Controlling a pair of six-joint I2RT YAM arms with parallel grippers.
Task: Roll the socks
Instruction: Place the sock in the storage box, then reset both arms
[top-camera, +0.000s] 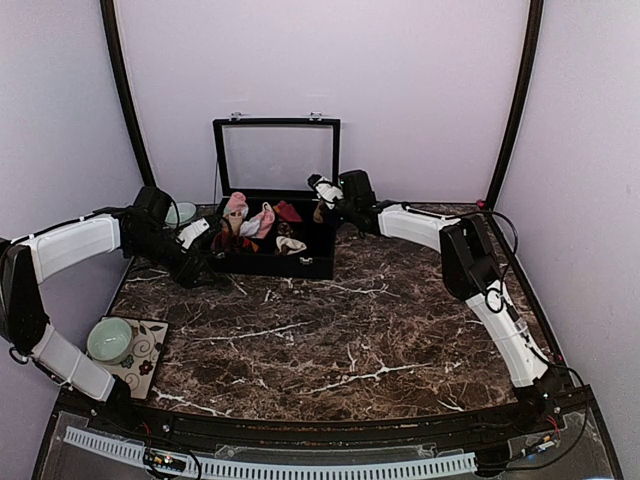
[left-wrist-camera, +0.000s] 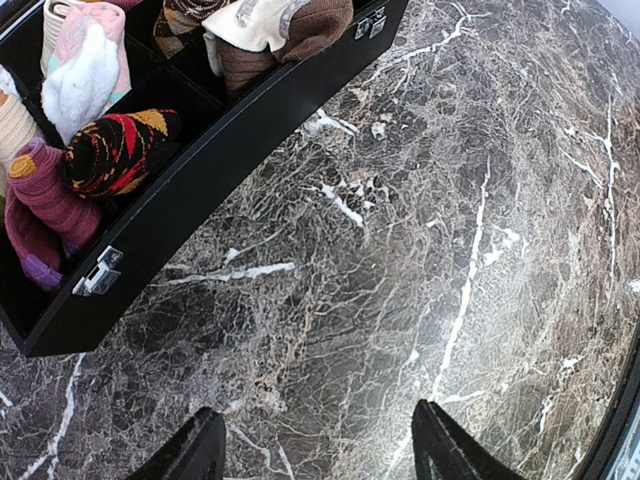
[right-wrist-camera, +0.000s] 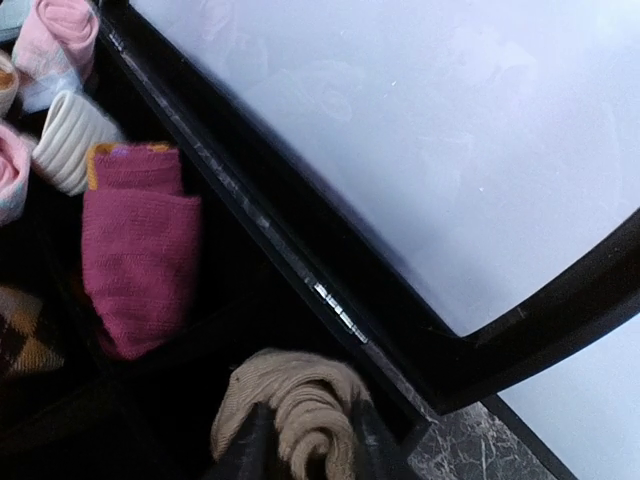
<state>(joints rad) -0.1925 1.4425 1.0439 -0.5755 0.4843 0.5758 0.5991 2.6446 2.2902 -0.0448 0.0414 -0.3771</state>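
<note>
The tan sock roll (right-wrist-camera: 290, 385) lies in the black box's (right-wrist-camera: 250, 215) far right corner, pinched between the right gripper's (right-wrist-camera: 310, 412) fingers. The left gripper (left-wrist-camera: 318, 410), spread wide and empty, hangs over the marble table (left-wrist-camera: 450, 250) beside the box.

Top view high from behind, wrist views close, angled down (all share box (top-camera: 275, 265))
</note>
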